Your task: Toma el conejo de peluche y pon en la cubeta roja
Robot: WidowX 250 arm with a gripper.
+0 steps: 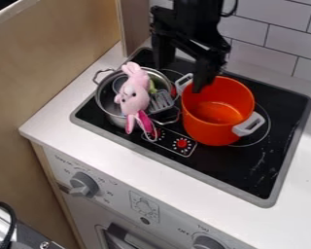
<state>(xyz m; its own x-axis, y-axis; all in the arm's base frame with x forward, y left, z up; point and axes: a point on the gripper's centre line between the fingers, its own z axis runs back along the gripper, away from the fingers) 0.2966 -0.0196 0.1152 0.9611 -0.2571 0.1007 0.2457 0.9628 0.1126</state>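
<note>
On the black toy stovetop (249,170), a pink plush rabbit (135,99) sprawled over a silver metal pot (107,93), probably soft, light, best pinched mid-body; the black two-fingered gripper (180,78) hung open nearby.

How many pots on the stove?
2. One metal pot on the left of the stove, with the plush rabbit lying across it; one red pot to its right.
</note>
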